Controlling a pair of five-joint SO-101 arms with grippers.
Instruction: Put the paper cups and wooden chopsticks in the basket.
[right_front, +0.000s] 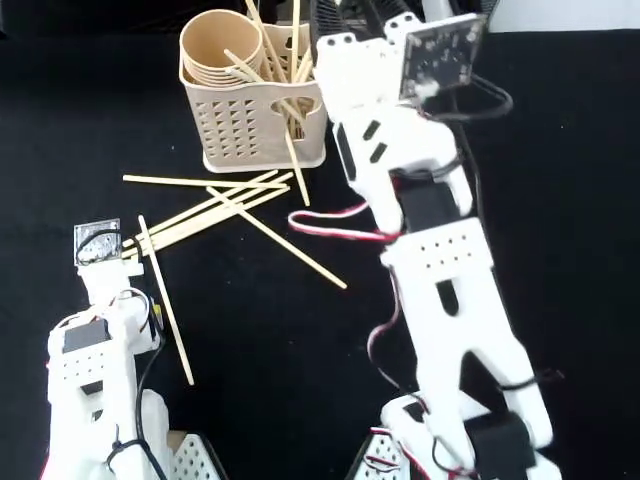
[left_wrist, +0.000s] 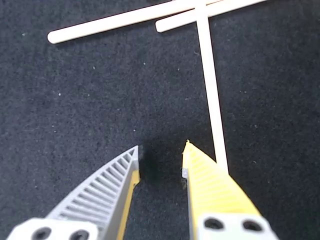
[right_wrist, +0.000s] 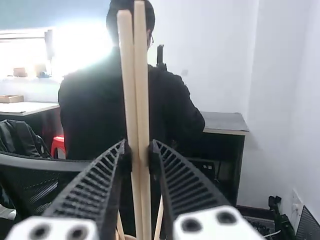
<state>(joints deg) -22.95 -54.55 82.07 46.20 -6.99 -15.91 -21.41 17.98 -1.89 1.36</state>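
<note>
A beige slotted basket (right_front: 245, 125) stands at the back of the black table. Stacked paper cups (right_front: 220, 50) and several wooden chopsticks (right_front: 290, 45) are inside it. My right gripper (right_wrist: 137, 147) is shut on two upright chopsticks (right_wrist: 134, 75), and the right arm (right_front: 400, 150) hangs over the basket's right side. Several loose chopsticks (right_front: 210, 205) lie fanned on the table in front of the basket. My left gripper (left_wrist: 162, 150) is open just above the cloth, its yellow fingertip beside one chopstick (left_wrist: 212, 100) that runs over two crossing ones (left_wrist: 125, 20).
One chopstick (right_front: 165, 300) lies beside the left arm (right_front: 95, 340), another (right_front: 290, 245) lies diagonally mid-table, and one (right_front: 297, 170) leans at the basket's front corner. Red and white cables (right_front: 330, 225) loop beside the right arm. The left arm's base (right_front: 190, 460) sits at the front edge.
</note>
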